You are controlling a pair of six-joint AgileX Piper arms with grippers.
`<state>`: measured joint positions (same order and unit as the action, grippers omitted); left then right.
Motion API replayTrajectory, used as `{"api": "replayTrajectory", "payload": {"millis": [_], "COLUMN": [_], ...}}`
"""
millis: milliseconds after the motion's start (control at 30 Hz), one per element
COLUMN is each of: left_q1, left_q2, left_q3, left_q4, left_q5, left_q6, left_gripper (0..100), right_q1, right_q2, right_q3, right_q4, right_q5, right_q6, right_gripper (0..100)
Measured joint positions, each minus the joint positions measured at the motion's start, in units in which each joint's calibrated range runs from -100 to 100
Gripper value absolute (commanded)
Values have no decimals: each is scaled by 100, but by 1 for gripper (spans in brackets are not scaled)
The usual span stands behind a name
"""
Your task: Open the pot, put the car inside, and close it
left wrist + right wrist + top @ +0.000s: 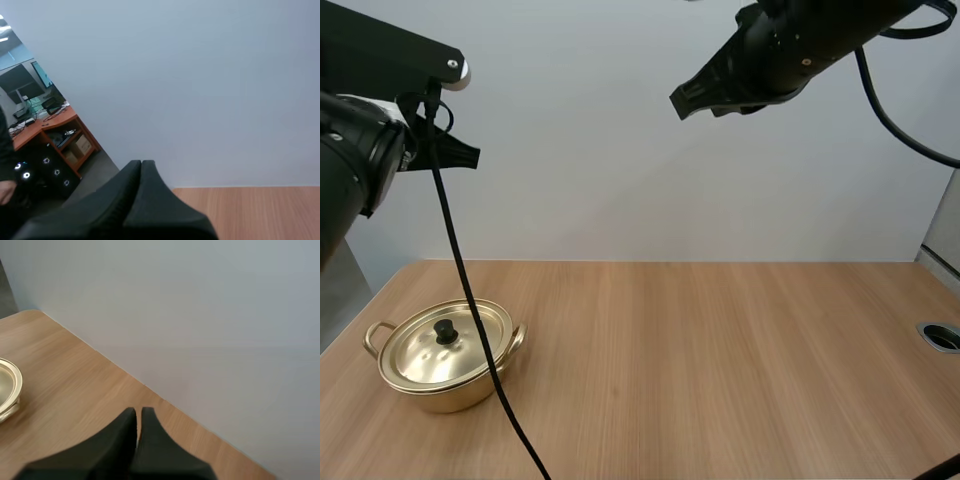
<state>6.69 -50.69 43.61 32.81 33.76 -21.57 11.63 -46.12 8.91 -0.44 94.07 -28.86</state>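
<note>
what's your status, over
Left gripper shut, up high, empty. Right gripper shut, high above the table, empty. Pot at table's left, lid on. Nothing blocking the pot.

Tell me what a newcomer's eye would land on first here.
The shiny gold metal pot, closed by its matching lid with a black knob, stands at the left of the light wooden table. High above the table hang the left gripper and the right gripper, each shut on nothing.

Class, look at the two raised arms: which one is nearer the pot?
The left arm, raised on the side where the pot stands; the right arm is raised toward the other side of the table.
</note>
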Motion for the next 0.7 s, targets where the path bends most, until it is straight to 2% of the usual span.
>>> {"api": "replayTrajectory", "payload": {"millis": [167,400,533,700], "left_q1": [-323,-829,-933,-934], "left_q2": [-205,-857,-1483,-2394], "left_q3": [13,804,1570,2580], "left_q4": [-82,-91,-91,-91], "left_q5": [738,632,143,-893], "left_q6": [-698,-1422,-1694,-1933], "left_gripper": [0,0,0,0], "right_q1": [-213,-380,-380,-380], "right_q2": [0,0,0,0], "right_q3": [910,2300,3097,4107], "right_q4": [-444,-1014,-931,-361], "right_q5": [-1160,-3043,-4082,-5413], "right_q6": [654,1675,1980,1987], "right_gripper": [0,0,0,0]}}
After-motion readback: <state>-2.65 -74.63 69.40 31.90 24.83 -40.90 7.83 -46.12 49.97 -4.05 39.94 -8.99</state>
